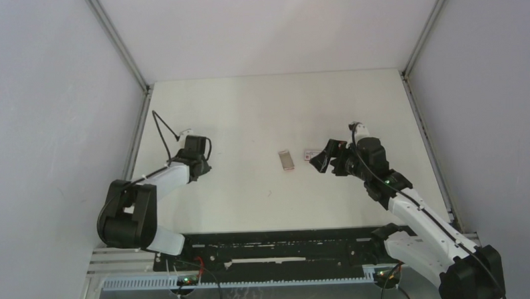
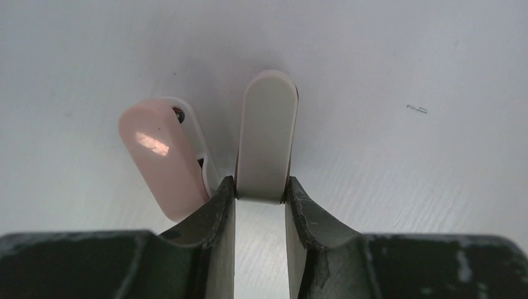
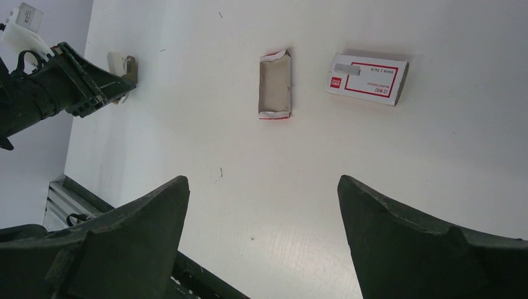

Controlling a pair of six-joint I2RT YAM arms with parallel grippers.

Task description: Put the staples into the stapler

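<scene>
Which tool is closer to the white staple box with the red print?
Right. The right tool is open, just beside the white box; the left tool, gripping the stapler, is far off, past the inner tray.

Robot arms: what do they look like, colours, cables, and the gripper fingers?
Both the left arm and right arm have white links with chunky black joints and thin black cables running along them. The left gripper and right gripper have dark, wedge-shaped fingers with scuffed edges.
</scene>
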